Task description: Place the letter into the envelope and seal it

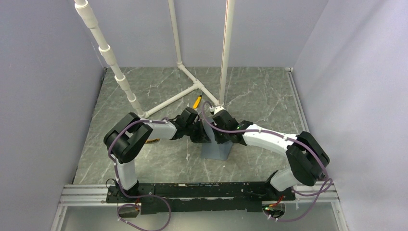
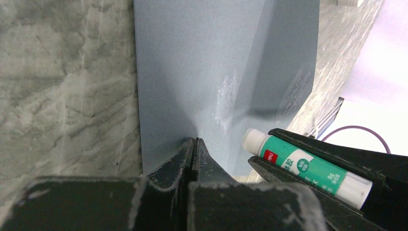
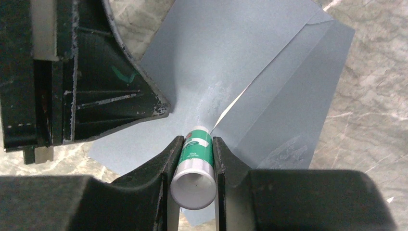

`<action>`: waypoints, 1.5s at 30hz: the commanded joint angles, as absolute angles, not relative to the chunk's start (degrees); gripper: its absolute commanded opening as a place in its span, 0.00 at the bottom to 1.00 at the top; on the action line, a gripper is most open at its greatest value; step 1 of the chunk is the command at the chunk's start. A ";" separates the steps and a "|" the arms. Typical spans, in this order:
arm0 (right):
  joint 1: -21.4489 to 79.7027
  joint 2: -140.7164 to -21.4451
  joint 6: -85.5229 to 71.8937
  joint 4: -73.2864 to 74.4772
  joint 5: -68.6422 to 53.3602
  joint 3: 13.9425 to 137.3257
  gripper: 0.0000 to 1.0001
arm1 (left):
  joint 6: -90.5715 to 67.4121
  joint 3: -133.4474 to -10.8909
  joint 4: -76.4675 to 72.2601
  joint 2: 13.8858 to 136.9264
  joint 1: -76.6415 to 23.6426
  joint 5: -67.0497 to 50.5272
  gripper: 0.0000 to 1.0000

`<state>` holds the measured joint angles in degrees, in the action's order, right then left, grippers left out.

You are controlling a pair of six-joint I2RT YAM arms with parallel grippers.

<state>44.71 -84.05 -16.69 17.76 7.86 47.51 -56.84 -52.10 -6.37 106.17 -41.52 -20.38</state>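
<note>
The blue-grey envelope (image 1: 216,150) (image 2: 192,62) (image 3: 226,48) lies flat on the marble table, its flap (image 3: 298,96) folded out to the side. A thin cream sliver of the letter (image 3: 232,107) shows in the gap at the flap's fold; the rest is hidden inside. My left gripper (image 2: 194,140) (image 1: 199,133) is shut, its tips resting on the envelope's face with nothing between them. My right gripper (image 3: 197,139) (image 1: 220,131) is shut on a green and white glue stick (image 3: 196,154) (image 2: 298,166), whose tip points at the fold. Whitish glue smears (image 2: 226,101) mark the paper.
A white pipe frame (image 1: 192,89) stands on the table behind the arms, with a small yellow-handled object (image 1: 197,101) beside it. Grey walls close in left, right and back. A metal rail (image 1: 202,192) runs along the near edge.
</note>
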 commanded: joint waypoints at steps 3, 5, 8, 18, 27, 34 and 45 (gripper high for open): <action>44.76 -85.19 -25.11 17.01 8.87 50.62 0.00 | -55.99 -47.92 -0.20 105.46 -42.09 -14.85 0.02; 45.50 -86.07 -26.10 16.12 9.14 50.29 0.00 | -55.78 -47.06 -0.46 104.68 -42.12 -14.10 0.02; 46.19 -87.69 -27.15 15.16 9.62 50.41 0.00 | -55.59 -46.54 -0.94 104.87 -42.16 -14.07 0.02; 47.87 -90.45 -30.58 16.20 15.37 50.57 0.00 | -57.52 -42.80 -6.87 105.36 -42.11 -14.83 0.02; 48.12 -98.91 -31.09 16.23 21.65 52.88 0.00 | -58.19 -41.62 -9.64 108.86 -42.25 -16.27 0.02; 48.03 -97.97 -32.55 14.60 27.83 52.11 0.00 | -59.30 -41.46 -11.69 110.81 -42.26 -16.97 0.02; 53.45 -83.02 -28.28 -4.23 30.12 37.10 0.00 | -60.32 -41.92 -10.04 108.51 -42.26 -14.74 0.02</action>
<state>52.23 -87.66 -30.63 5.65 26.92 40.29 -62.48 -44.27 -20.80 106.06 -41.56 -21.54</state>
